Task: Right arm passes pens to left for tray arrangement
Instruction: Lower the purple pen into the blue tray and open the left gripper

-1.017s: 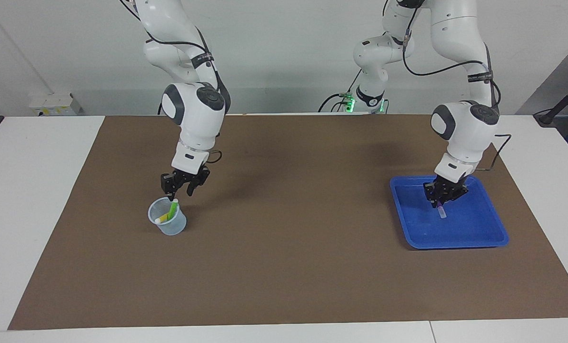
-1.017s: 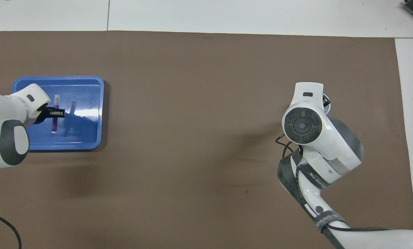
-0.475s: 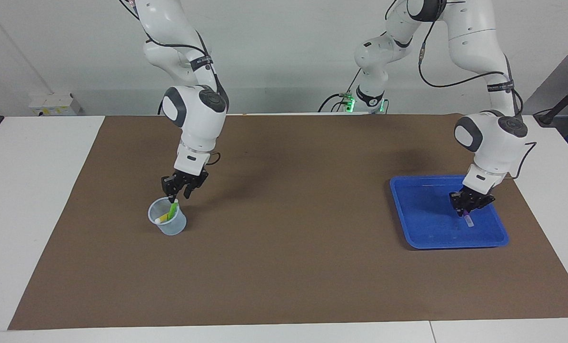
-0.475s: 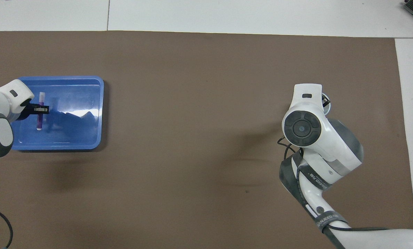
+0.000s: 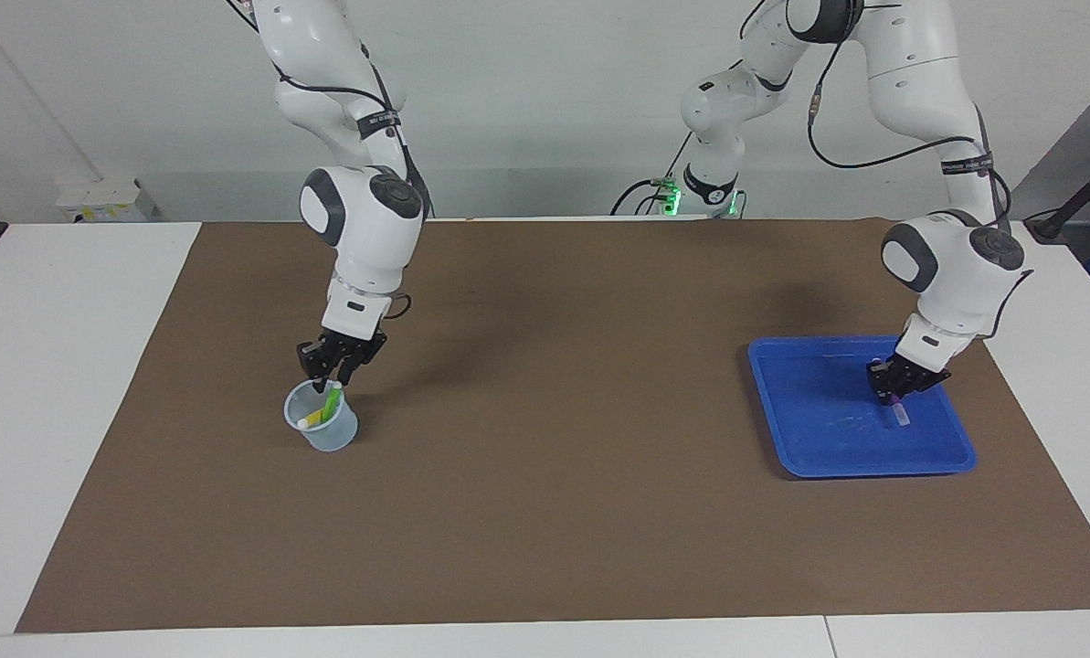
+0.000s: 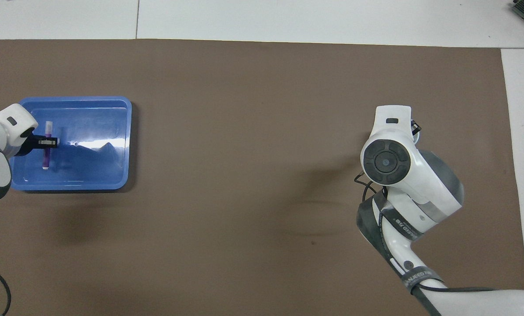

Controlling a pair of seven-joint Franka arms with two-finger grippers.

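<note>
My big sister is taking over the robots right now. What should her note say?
Left gripper: shut on the purple pen, low over the blue tray, at the tray's side toward the left arm's end of the table.
Right gripper: at the top of the green pen in the clear cup; no grip visible yet.
Yellow pen: in the cup too.
Done: purple pen handed across.
Left: release it in the tray, then pass and arrange green and yellow.

Left end effector (image 5: pixel 898 395) carried purple pen (image 6: pixel 46 149) outward (right lowered).
</note>
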